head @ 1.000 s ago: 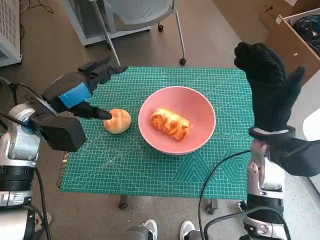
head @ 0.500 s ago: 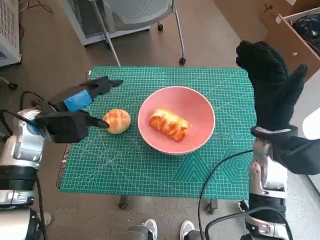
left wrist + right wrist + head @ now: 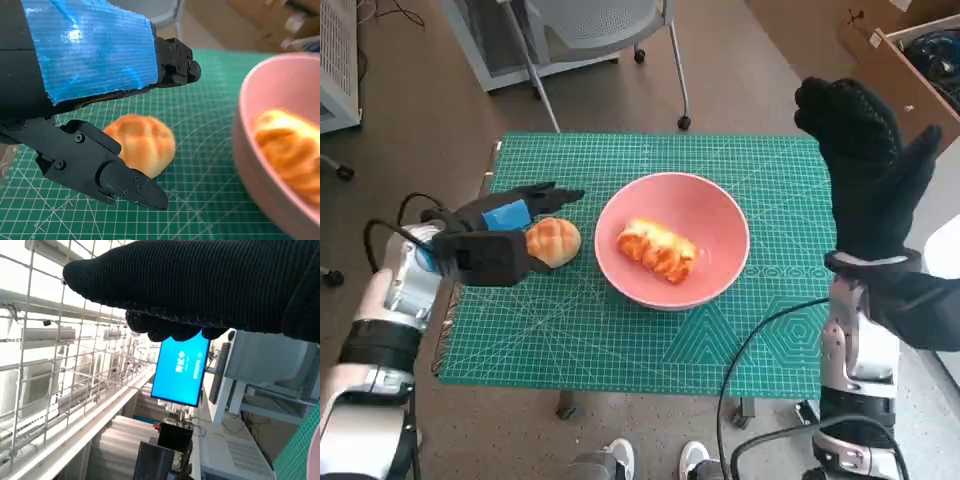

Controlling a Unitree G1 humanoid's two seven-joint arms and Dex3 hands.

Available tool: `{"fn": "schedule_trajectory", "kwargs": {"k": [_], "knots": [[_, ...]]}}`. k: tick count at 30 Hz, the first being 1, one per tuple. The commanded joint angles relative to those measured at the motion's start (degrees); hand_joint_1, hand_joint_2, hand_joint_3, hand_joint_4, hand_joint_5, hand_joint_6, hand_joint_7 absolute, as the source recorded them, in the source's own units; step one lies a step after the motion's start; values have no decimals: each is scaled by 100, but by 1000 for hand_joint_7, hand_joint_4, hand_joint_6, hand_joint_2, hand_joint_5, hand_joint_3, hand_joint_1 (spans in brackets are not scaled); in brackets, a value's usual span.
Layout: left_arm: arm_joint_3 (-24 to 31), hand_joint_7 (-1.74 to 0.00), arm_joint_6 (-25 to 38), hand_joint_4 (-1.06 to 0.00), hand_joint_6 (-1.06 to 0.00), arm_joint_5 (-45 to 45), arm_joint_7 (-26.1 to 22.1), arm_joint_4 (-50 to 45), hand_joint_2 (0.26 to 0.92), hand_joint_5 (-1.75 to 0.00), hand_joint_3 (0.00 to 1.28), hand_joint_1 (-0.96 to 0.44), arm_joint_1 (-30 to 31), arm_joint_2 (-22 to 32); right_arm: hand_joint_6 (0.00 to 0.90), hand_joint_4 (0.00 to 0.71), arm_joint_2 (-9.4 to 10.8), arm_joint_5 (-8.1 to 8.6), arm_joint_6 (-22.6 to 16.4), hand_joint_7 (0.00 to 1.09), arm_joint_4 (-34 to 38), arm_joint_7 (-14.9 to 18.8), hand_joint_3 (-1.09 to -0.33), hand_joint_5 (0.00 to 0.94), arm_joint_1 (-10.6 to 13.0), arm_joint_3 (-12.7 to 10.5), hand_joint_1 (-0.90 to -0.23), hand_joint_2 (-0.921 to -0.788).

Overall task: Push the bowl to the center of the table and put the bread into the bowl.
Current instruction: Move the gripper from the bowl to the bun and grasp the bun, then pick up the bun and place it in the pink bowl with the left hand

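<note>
Your table carries a green cutting mat (image 3: 650,330) over its whole top; an office chair (image 3: 605,25) stands on the floor beyond the far edge, and a cardboard box (image 3: 905,75) sits off the far right corner. The pink bowl (image 3: 673,295) lies near the mat's middle and already holds a twisted bread piece (image 3: 660,248); its wall rises just right of the loose bun. Your right hand (image 3: 865,170) is raised well above the table's right edge, palm upright, fingers together and holding nothing; its wrist camera shows the glove, a wire grid and a blue screen (image 3: 180,371). Your left hand (image 3: 505,235) lies low over the mat's left side, fingers parted either side of the round bun (image 3: 553,241); whether they touch it you cannot tell. The bun rests on the mat between that hand and the bowl, close to the rim; only the bowl's wall stands between the two.
</note>
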Motion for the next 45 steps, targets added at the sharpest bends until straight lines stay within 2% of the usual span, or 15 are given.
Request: {"fn": "schedule_trajectory", "kwargs": {"k": [1,6,9,10,12,13,14,15,18,19,22,27,32,38,45], "knots": [[-128,-60,62,-84,-290,144,227,351,749,-9,2,-208,-196,-167,55,250,-58,33,124,556,-27,40,-703,0,157,-27,-625,-921],[-286,-53,54,-142,-356,349,660,688,756,-16,4,-196,-283,-372,54,250,-58,13,139,557,-56,31,-703,0,167,-35,-625,-921],[-403,-53,-18,-240,-436,486,947,866,778,-23,8,-164,-327,-447,54,250,-59,2,143,558,-71,28,-702,0,172,-38,-626,-921],[-463,-63,-60,-345,-511,569,1080,952,803,-33,10,-129,-350,-473,54,250,-62,0,142,558,-68,29,-702,0,169,-41,-626,-921],[-567,-64,-121,-451,-586,698,1289,1082,823,-33,8,-112,-390,-509,54,250,-66,-6,141,558,-62,30,-702,0,163,-45,-626,-921],[-619,-83,-143,-550,-657,760,1385,1132,841,-57,11,-90,-404,-524,54,250,-67,-9,141,558,-65,30,-702,0,165,-45,-626,-921],[-650,-316,-160,-618,-655,798,1447,1172,857,-82,29,-145,-416,-533,53,250,-67,-10,142,559,-68,30,-702,0,166,-46,-626,-921],[-671,-677,-195,-716,-631,819,1479,1198,880,-119,74,-221,-422,-532,53,250,-68,-11,144,559,-77,31,-702,0,172,-45,-626,-921],[-701,-1017,-275,-725,-568,829,1515,1262,907,-833,87,-72,-448,-519,53,250,-66,-12,148,559,-97,35,-702,0,184,-46,-626,-921],[-702,-1066,-297,-728,-566,828,1501,1265,912,-963,86,-46,-461,-501,53,250,-66,-17,146,559,-109,35,-702,0,194,-44,-626,-921],[-697,-1123,-343,-726,-570,819,1456,1244,917,-1118,83,-14,-489,-444,53,250,-62,-29,141,560,-131,33,-702,0,214,-37,-626,-921],[-570,-1152,-346,-713,-571,718,1311,991,920,-1188,86,-1,-554,-244,49,250,-43,-76,107,559,-128,14,-702,0,247,-18,-626,-921],[-328,-1215,-418,-704,-560,520,1248,604,920,-1160,92,1,-529,-59,44,249,-52,-95,85,558,-91,14,-704,0,242,-24,-625,-921],[159,-1256,-461,-720,-576,22,1158,-203,920,-1090,77,2,-381,97,41,249,-47,-96,72,560,-35,29,-705,0,207,-32,-625,-921],[688,-1236,-196,-743,-589,-446,1112,-1622,920,-1074,62,3,-187,154,37,249,-41,-62,47,562,55,70,-705,0,159,-25,-625,-921]]}}
